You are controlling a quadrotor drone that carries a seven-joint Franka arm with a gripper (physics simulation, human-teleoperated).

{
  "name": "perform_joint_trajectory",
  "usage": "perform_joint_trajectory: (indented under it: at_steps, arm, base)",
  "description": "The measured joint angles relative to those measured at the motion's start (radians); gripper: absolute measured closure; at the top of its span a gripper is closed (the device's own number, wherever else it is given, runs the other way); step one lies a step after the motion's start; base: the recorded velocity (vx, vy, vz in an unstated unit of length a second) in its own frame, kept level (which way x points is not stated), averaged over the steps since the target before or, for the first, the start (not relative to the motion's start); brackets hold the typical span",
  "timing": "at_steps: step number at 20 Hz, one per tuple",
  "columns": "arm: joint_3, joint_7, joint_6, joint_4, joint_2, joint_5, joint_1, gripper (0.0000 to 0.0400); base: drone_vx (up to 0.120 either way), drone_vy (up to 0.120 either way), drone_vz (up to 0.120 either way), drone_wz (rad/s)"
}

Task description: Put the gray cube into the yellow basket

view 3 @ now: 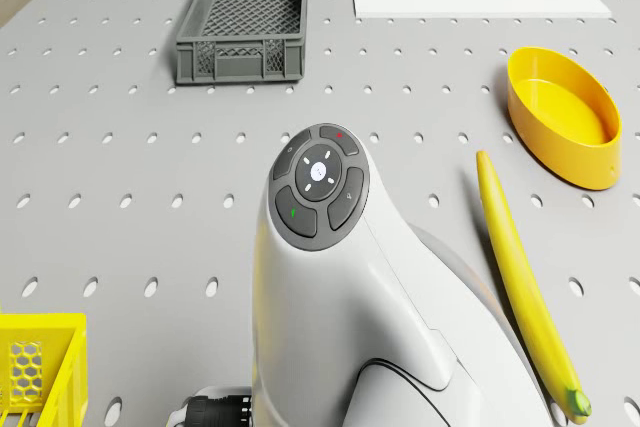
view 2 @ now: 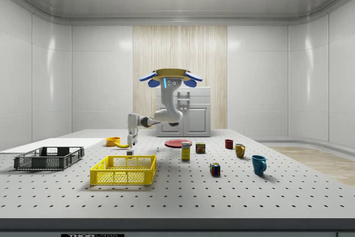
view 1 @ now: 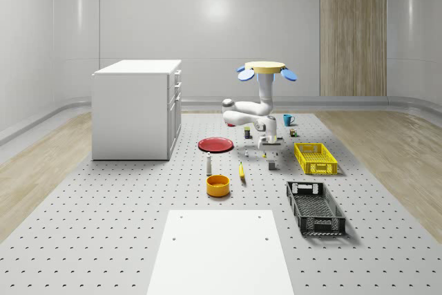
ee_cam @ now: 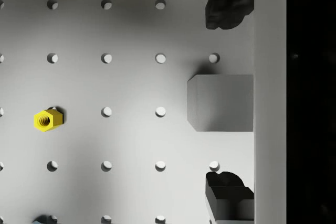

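The gray cube (view 1: pixel 272 166) sits on the perforated table, a short way to the whole-scene view's left of the yellow basket (view 1: pixel 315 158). The drone (view 1: pixel 266 70) hovers over the table's middle with its arm bent downward. My gripper (view 1: pixel 271 157) points straight down just above the cube. In the wrist view the gray cube (ee_cam: pixel 220 103) lies between the two dark fingertips (ee_cam: pixel 229 7), which stand well apart from its sides, so the gripper (ee_cam: pixel 229 100) is open. From the side, the gripper (view 2: pixel 130 145) hangs beyond the yellow basket (view 2: pixel 123 169).
A black basket (view 1: pixel 315 206), yellow bowl (view 1: pixel 217 185), banana (view 1: pixel 242 170) and red plate (view 1: pixel 216 144) lie around the cube. A small yellow nut (ee_cam: pixel 47 119) rests nearby. A white cabinet (view 1: pixel 138 108) stands at the back left, with mugs (view 2: pixel 258 164) and small boxes farther off.
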Motion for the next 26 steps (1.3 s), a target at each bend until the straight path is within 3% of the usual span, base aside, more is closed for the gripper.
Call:
perform_joint_trajectory:
  at_steps: [14, 24, 26]
  arm:
    - [-0.114, 0.0, 0.052, 0.025, -0.015, -0.105, -0.017, 0.0]
    - [-0.182, 0.001, 0.075, 0.061, -0.006, -0.171, -0.043, 0.0]
    - [-0.185, 0.001, 0.075, 0.066, -0.004, -0.173, -0.047, 0.0042]
  base:
    - [0.014, 0.0, 0.0, 0.0]
    - [0.0, 0.0, 0.0, 0.0]
    - [0.0, 0.0, 0.0, 0.0]
